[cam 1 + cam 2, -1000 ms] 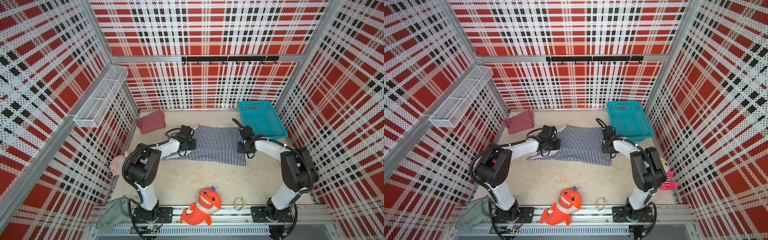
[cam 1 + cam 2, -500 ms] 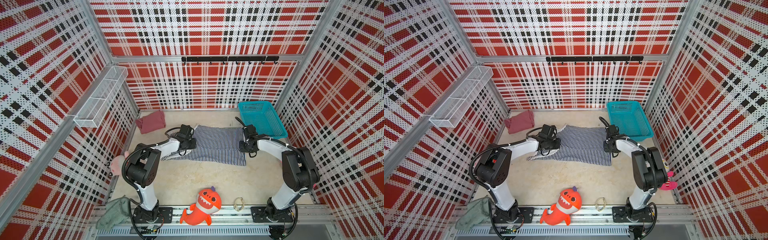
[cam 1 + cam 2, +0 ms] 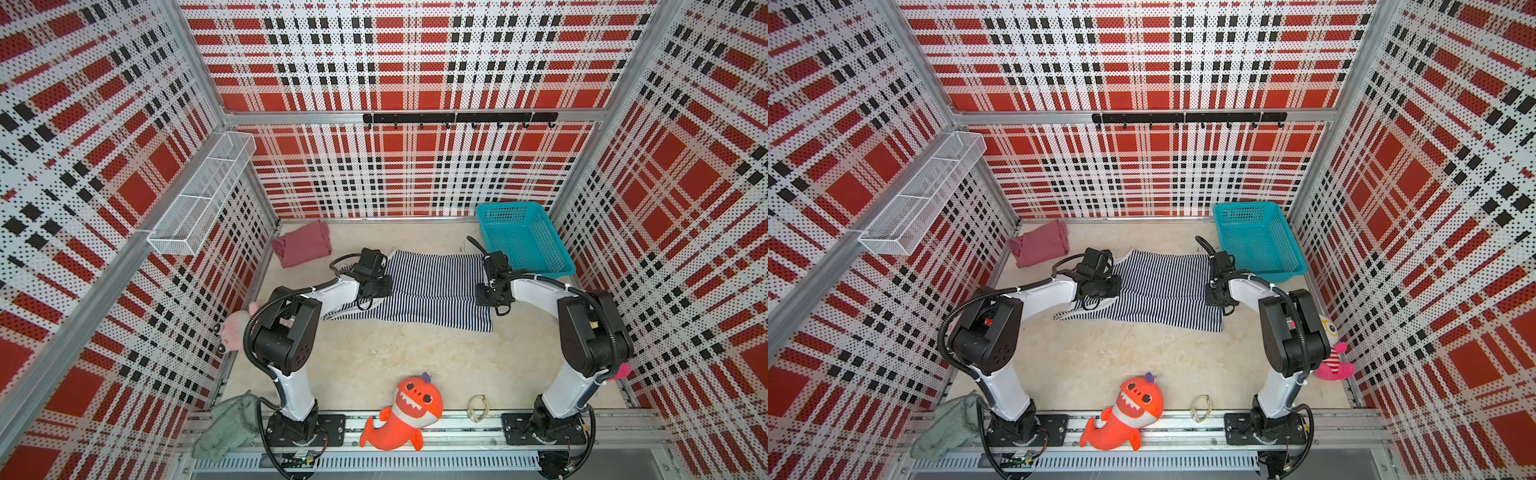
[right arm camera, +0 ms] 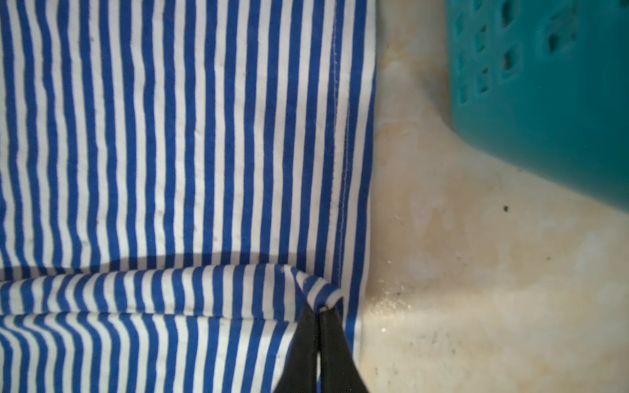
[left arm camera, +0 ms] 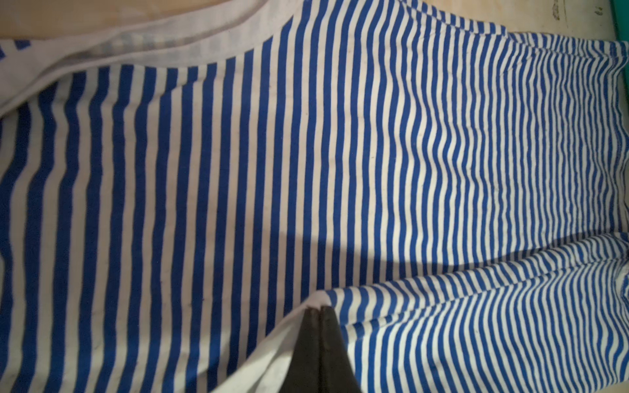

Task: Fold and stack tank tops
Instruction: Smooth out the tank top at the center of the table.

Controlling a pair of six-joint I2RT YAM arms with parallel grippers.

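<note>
Lengthwise, the thin navy-and-white striped soft tank top [image 3: 436,286] lies on the beige tabletop [image 3: 395,365], its long axis running from the left gripper [image 5: 319,308], fingers pinched tight on a white-trimmed edge at the strap end, to the right gripper [image 4: 319,309], fingers nipped on a raised fold beside the stitched hem. Just past the right fingers stands a teal perforated plastic basket [image 3: 509,206], a strip of bare table between it and the hem. The plain maroon-pink tank top [image 3: 303,249] sits folded beyond the left fingers, with open table nearer than both.
</note>
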